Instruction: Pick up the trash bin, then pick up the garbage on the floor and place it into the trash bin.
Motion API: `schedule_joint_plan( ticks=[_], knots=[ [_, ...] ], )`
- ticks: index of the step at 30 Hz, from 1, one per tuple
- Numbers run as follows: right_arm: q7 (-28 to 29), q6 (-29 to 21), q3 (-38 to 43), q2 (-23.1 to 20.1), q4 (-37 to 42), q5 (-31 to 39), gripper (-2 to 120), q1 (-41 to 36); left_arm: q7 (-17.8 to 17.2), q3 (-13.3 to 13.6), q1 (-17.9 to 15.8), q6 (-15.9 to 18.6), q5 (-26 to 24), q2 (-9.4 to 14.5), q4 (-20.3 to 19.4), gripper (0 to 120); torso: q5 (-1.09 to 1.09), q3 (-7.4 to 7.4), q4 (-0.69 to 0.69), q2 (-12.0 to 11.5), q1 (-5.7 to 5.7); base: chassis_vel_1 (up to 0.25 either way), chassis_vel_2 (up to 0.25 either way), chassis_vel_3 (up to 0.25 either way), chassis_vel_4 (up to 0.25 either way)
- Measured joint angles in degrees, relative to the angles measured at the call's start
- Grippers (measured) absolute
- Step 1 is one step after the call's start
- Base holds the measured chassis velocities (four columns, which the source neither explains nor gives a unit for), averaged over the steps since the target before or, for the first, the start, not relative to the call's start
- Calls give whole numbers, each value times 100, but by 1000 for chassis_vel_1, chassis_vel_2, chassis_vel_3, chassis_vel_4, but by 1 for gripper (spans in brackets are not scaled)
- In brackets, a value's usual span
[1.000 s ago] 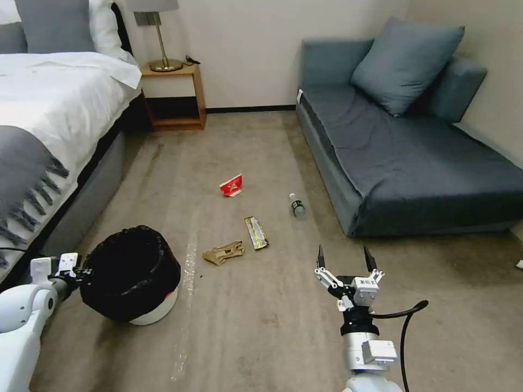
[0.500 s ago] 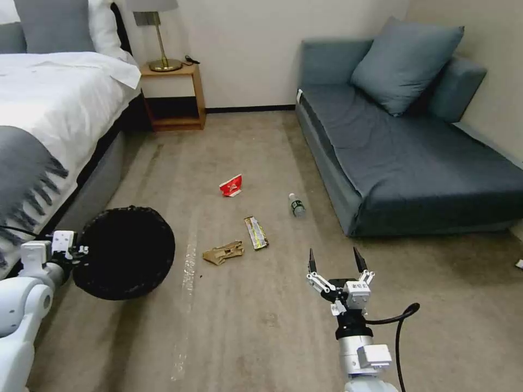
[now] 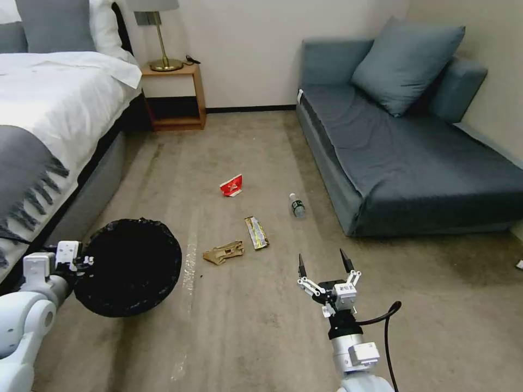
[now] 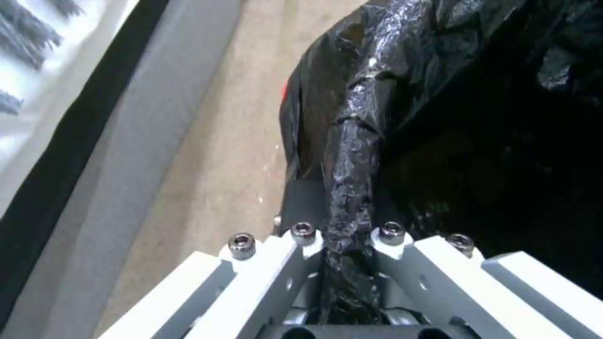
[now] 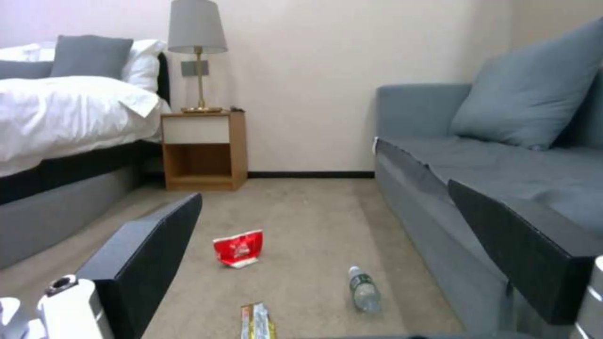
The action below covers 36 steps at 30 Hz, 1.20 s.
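My left claw [image 3: 81, 261] pinches the trash bin [image 3: 131, 267] by its rim, lifted near the bed [image 3: 49, 109], while my right claw [image 3: 322, 262] hovers wide open, empty, the garbage [image 3: 239, 228] unpicked on the floor [image 3: 256, 337].

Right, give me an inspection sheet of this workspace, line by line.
Surface: beige carpet, stained in places.
Job's things: trash bin with black liner held off the floor; cardboard piece, snack wrapper, red-and-white carton and bottle all lie on the carpet.
Clutter: nothing seen beyond the litter.
Hands: left hand clamped on the bin's lined rim; right hand open above the carpet, near the wrapper.
Cables: black cable loops beside the right arm.
Surroundings: bed to the left, sofa to the right, nightstand with lamp at the wall.
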Motion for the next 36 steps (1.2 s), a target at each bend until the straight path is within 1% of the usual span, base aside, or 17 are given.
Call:
schedule_joint_plan(
  ticks=[5, 10, 20, 24, 31, 33, 36],
  knots=[
    [-19, 37, 18, -41, -49, 2, 100, 8, -1, -111, 75, 33, -2, -38, -17, 3, 0, 0, 1, 0, 0, -48, 40, 39, -39],
    [-70, 49, 27, -59, -99, 5, 100, 28, 0, -199, 91, 37, 3, -40, 22, 3, 0, 0, 0, 0, 0, -145, 160, 136, -132],
    [-114, 73, 17, -57, -191, -6, 100, 45, 21, -225, 82, 37, -2, -21, 83, 3, 0, 0, -2, 0, 0, -221, 223, 234, -213],
    [-114, 73, 14, -55, -192, -8, 100, 45, 23, -226, 80, 38, 0, -19, 86, 3, 0, 0, 1, 0, 0, -217, 231, 231, -226],
    [-114, 73, 14, -53, -191, -11, 100, 44, 26, -224, 76, 37, 0, -18, 89, 3, -1, 0, 0, 0, 0, -221, 226, 219, -224],
    [-147, 49, -30, -70, -254, -83, 100, 65, 29, -225, 59, 35, 8, -59, 129, 3, 0, -1, -1, 0, 0, -236, 243, 240, -235],
    [-316, -156, -220, -213, -370, -253, 100, 70, 49, -223, 78, 33, 21, -171, 185, 3, -2, 0, -1, 0, 0, -230, 222, 220, -224]
  ],
)
